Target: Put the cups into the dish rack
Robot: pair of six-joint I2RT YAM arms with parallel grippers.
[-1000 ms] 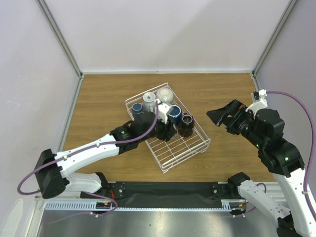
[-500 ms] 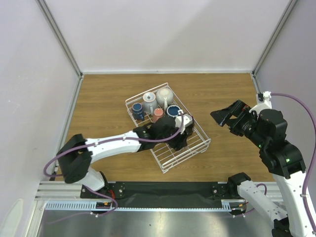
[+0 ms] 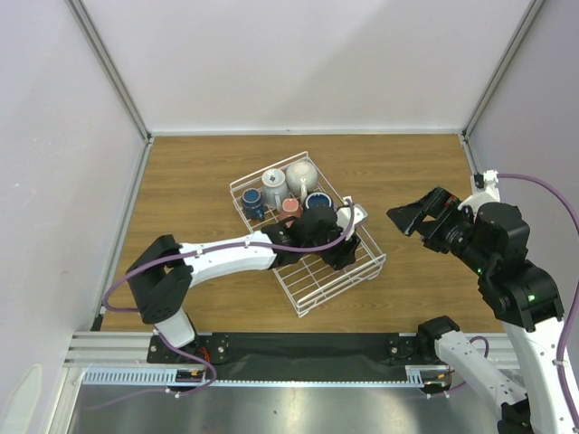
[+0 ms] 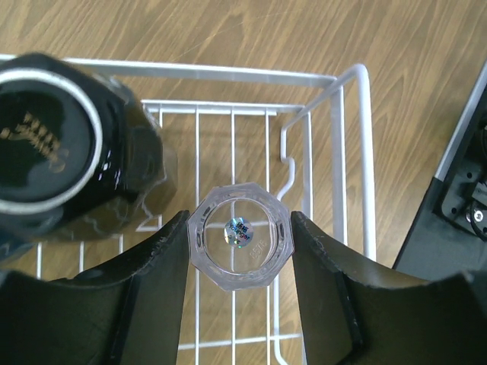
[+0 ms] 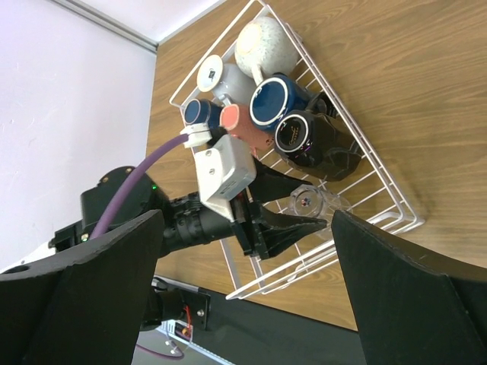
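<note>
A clear glass cup (image 4: 240,247) hangs bottom-up between the fingers of my left gripper (image 4: 240,262), which is shut on it. It is over the near right corner of the white wire dish rack (image 4: 228,72). Beside it in the rack stands an upturned black mug (image 4: 46,137). Further back in the dish rack (image 3: 308,310) sit a cream cup (image 3: 302,172), a pale one (image 3: 273,181), a dark navy one (image 3: 252,201), a salmon one (image 3: 290,208) and a navy blue one (image 3: 317,201). My right gripper (image 3: 412,210) hovers open to the right of the rack, holding nothing.
The rack lies at an angle in the middle of the brown wooden table (image 3: 190,181). Pale walls (image 3: 54,136) close in the left, back and right sides. A black strip (image 3: 308,348) with the arm bases runs along the near edge.
My left arm has swung right over the rack, carrying the glass cup from the rack's middle to its near right corner. The right gripper has drifted slightly right, still open.
</note>
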